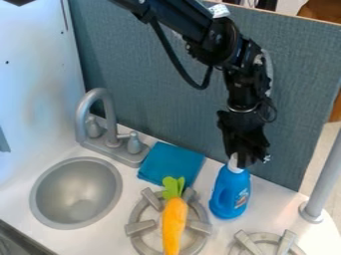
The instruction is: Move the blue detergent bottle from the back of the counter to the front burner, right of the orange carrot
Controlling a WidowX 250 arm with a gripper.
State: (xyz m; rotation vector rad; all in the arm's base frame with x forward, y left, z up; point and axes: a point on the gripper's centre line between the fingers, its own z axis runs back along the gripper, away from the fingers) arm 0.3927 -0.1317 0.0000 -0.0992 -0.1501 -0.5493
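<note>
- Two stove burners, one left (140,228) and one right (286,242), sit at the near side of the counter (100,236), grates raised to bear things.
- One orange toy carrot (174,221) lies across the left burner, held off the counter by its bars; its long axis runs near to far, green leaves pointing away from the camera.
- The round sink (73,189) is sunk into the counter, left of that burner.
- The blue bottle (229,198) stands on its base behind and between the burners; its long axis is about upright, white cap (234,164) pointing up at me.
- My hand (240,159) hangs down at that cap, where the bottle is narrowest; how wide or narrow it is, I cannot tell.
- Farther back, a folded blue cloth (172,163) lies flat beside the grey faucet (81,119), whose spout arches sinkward.
</note>
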